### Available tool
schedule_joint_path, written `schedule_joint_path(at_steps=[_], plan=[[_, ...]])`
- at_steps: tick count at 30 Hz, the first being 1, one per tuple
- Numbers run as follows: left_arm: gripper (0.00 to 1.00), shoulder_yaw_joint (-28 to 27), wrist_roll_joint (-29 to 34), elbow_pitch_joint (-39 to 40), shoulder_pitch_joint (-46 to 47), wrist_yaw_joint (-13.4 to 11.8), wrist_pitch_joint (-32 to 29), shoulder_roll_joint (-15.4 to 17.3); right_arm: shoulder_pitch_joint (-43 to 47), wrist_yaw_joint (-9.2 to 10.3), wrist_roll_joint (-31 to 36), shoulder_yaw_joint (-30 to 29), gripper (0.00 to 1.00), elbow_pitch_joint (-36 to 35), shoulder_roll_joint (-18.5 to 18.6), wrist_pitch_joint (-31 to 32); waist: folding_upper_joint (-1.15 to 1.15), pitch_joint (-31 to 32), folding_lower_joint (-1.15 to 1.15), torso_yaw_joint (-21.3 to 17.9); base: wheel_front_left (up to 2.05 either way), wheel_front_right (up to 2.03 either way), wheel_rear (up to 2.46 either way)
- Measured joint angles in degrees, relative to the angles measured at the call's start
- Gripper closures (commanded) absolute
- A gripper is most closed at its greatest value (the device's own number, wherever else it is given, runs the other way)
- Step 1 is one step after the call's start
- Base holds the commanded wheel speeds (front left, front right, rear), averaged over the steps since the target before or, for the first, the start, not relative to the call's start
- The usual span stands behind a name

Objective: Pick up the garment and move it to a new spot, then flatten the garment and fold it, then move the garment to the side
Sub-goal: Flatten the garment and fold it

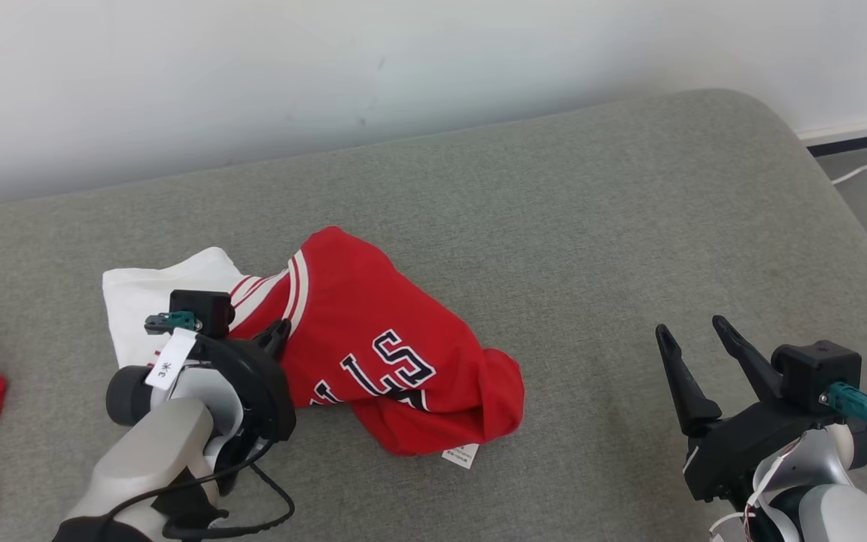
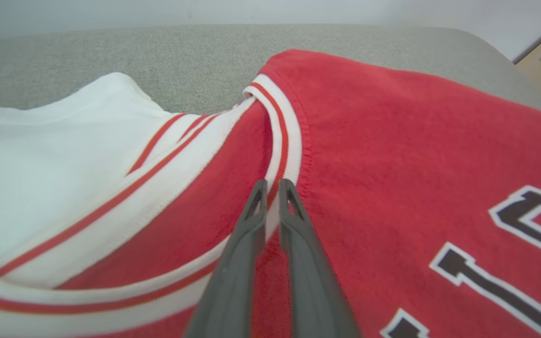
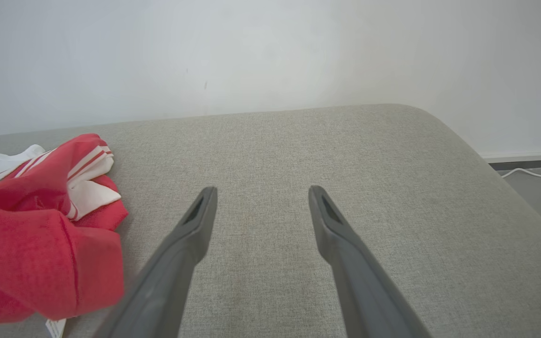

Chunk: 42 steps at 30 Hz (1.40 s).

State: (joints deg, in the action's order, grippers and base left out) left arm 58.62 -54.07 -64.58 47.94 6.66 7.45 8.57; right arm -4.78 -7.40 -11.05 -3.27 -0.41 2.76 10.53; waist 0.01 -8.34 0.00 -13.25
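Jersey (image 1: 396, 354) lay crumpled a little left of the surface's (image 1: 591, 226) centre; left gripper (image 2: 273, 187) pinched its trim (image 2: 291, 136); right gripper (image 1: 692, 328) stood spread.

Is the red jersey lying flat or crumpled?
Crumpled: the red jersey lies bunched on the grey cushion, lettering partly hidden in folds.

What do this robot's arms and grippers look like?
Both arms have pale grey forearms and black wrist housings with a teal connector. The left gripper and right gripper each carry two long, tapering dark grey fingers. A white paper tag hangs at the left wrist; a black cable loops beneath.
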Motion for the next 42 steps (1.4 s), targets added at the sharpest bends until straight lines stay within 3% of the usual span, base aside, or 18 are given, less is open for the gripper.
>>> schedule_joint_path(at_steps=[11, 12, 14, 20, 22, 24, 26, 27, 35, 42], plan=[[1.0, 1.7, -0.3, -0.6, 1.3, 0.5, -0.9, -1.1, -0.5, 0.0, 0.0, 1.0, 0.0, 0.2, 0.0, 0.1, 0.0, 0.6, -0.01, 2.4, 0.0, 0.0, 0.0], [0.91, 1.9, -0.4, -0.5, 1.4, 0.5, -1.0, -1.1, -0.7, 0.0, 0.0, 1.1, 0.0, 0.2, 0.0, 0.1, 0.0, 0.5, -0.01, 2.4, 0.0, 0.0, 0.0], [0.0, 2.5, -0.4, -0.2, 1.9, 0.6, -1.8, -0.8, -0.7, 0.0, 0.0, 1.2, 0.0, 0.2, 0.0, 0.1, 0.0, 0.3, 0.0, 2.1, 0.0, 0.0, 0.0], [0.0, 5.1, -1.1, 1.3, 3.1, 0.7, -8.1, 0.6, -0.7, 0.0, -0.5, 0.9, 0.0, 0.7, 0.0, -0.2, 0.0, -0.4, 0.0, 0.9, 0.0, 0.0, 0.0], [0.0, 7.5, -3.7, 3.7, 4.9, 0.7, -16.0, 2.9, -0.7, 0.0, -0.9, 1.2, 0.0, 1.4, 0.0, -0.8, 0.0, -1.0, 0.0, -0.5, 0.0, 0.0, 0.0], [0.0, 7.9, -3.7, 3.9, 5.0, 0.7, -16.8, 3.2, -0.7, 0.0, -0.9, 1.2, 0.0, 1.5, 0.0, -1.0, 0.0, -1.0, 0.0, -0.5, 0.0, 0.0, 0.0], [0.82, 8.0, -4.7, 4.1, 5.1, 0.7, -18.1, 3.4, -0.7, 0.0, -0.9, 1.1, 0.0, 1.7, 0.0, -1.0, 0.0, -0.9, 0.0, -0.6, 0.0, 0.0, 0.0], [1.0, 8.2, -5.2, 4.3, 5.1, 0.7, -18.9, 3.5, -0.8, 0.0, -0.9, 1.1, 0.0, 1.8, 0.0, -1.0, 0.0, -0.8, 0.0, -0.5, 0.0, 0.0, 0.0], [1.0, 8.9, -6.1, 6.2, 5.2, 0.7, -15.3, 4.1, -0.7, 0.0, -0.8, 1.1, 0.0, 2.3, 0.0, -1.0, 0.0, 0.8, 0.0, 0.7, 0.0, 0.0, 0.0], [1.0, 7.4, -6.3, 7.5, 6.8, 0.3, -5.3, 2.9, 0.9, 0.0, -0.7, 0.9, 0.0, 2.5, 0.0, -0.9, -0.01, 2.7, 0.0, 3.6, 0.0, 0.0, 0.0]])
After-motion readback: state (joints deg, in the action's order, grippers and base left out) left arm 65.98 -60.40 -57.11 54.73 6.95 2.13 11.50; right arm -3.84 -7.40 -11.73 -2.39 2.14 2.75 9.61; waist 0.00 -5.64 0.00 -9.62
